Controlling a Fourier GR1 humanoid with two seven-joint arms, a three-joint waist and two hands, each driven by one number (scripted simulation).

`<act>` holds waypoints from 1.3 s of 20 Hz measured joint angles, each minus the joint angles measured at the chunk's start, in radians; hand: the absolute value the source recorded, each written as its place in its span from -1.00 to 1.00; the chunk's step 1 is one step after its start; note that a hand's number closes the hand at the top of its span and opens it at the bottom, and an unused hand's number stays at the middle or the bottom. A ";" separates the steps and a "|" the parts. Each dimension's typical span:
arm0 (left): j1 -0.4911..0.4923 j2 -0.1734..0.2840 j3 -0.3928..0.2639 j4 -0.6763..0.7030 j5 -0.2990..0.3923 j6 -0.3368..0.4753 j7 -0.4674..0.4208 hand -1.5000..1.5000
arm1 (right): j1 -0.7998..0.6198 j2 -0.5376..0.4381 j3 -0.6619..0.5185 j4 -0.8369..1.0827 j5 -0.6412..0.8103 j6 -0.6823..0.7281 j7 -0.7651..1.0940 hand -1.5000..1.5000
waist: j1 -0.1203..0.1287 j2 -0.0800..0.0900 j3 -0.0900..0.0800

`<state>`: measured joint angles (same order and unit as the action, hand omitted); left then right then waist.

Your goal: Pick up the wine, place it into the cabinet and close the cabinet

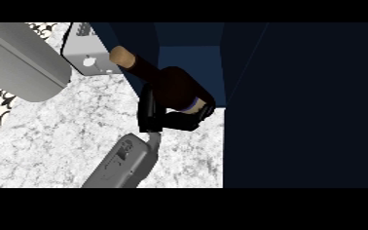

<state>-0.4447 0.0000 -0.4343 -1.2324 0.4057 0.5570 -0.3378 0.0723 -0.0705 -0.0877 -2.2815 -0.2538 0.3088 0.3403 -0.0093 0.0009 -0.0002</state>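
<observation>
- On the far left, a big grey forearm (30, 63) lies across the corner of the speckled counter (64, 136). No hand shows on the end of it, so the left hand is out of sight.
- Just right of it sits a grey metal toaster (87, 48) with a small round knob.
- In the middle, the wine bottle (155, 73) is up off the counter. It is tipped over a lot. Its tan cork end (122, 55) points up and to the left, and its fat dark end points down and to the right, toward the cabinet.
- The right hand (169, 114) is black and is wrapped round the fat lower part of the bottle. Its fingers are curled about the bottle, and its grey arm comes up from below.
- On the right stands the dark blue cabinet (295, 107). The bottle's fat end is right at its edge, and I think the bottle must go in straight ahead.
</observation>
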 measured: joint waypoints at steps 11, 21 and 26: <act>-0.021 0.000 -0.026 0.189 0.121 -0.008 -0.136 1.00 | -0.028 0.016 0.013 0.042 0.030 -0.011 -0.023 -1.00 | 0.001 0.000 0.000; -0.056 0.000 -0.019 0.388 0.323 -0.127 -0.311 1.00 | -0.004 0.004 -0.006 0.022 -0.010 0.006 -0.018 -1.00 | -0.004 0.001 0.000; -0.132 0.000 -0.010 0.474 0.386 -0.169 -0.337 1.00 | 0.012 -0.003 -0.021 0.007 -0.036 0.012 -0.004 -1.00 | -0.006 0.001 0.000</act>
<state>-0.5764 0.0000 -0.4442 -0.7581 0.7912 0.3878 -0.6748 0.0840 -0.0735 -0.1083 -2.2743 -0.2900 0.3211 0.3366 -0.0157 0.0023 -0.0005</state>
